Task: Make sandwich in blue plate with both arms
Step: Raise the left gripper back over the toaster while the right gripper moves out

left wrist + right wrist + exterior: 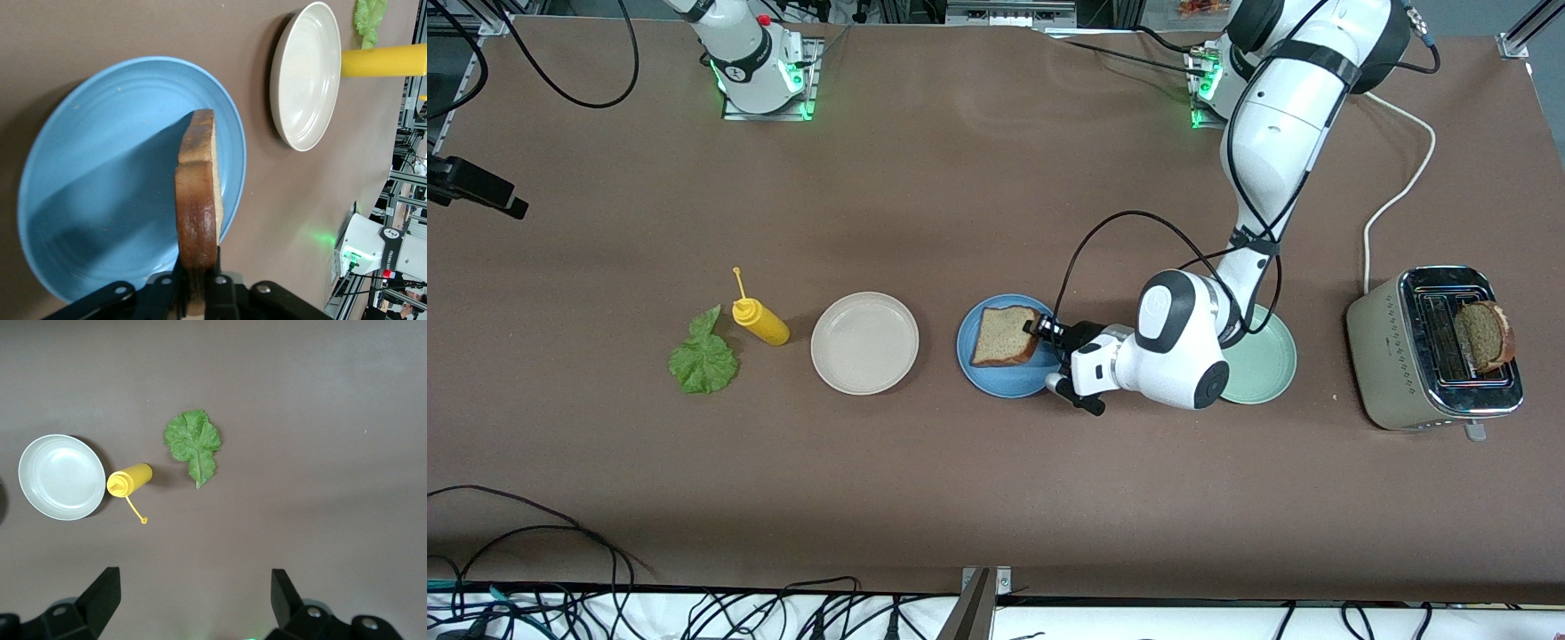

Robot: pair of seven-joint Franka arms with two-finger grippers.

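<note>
The left gripper (1040, 331), clamped on one bread slice (1006, 336), holds it on edge over the blue plate (996, 378) at frame centre, with bare plate beneath. The lettuce leaf (703, 360) lies at centre-left under the waiting right gripper (193, 600), whose jaws stand wide. A second slice (1484, 335) sits in the toaster (1383, 356).

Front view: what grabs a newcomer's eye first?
The left gripper, fingers shut on a bread slice, holds it over the blue plate. A second slice sticks up from the toaster at the left arm's end of the table. The lettuce leaf lies beside the yellow bottle, with the open right gripper above.
</note>
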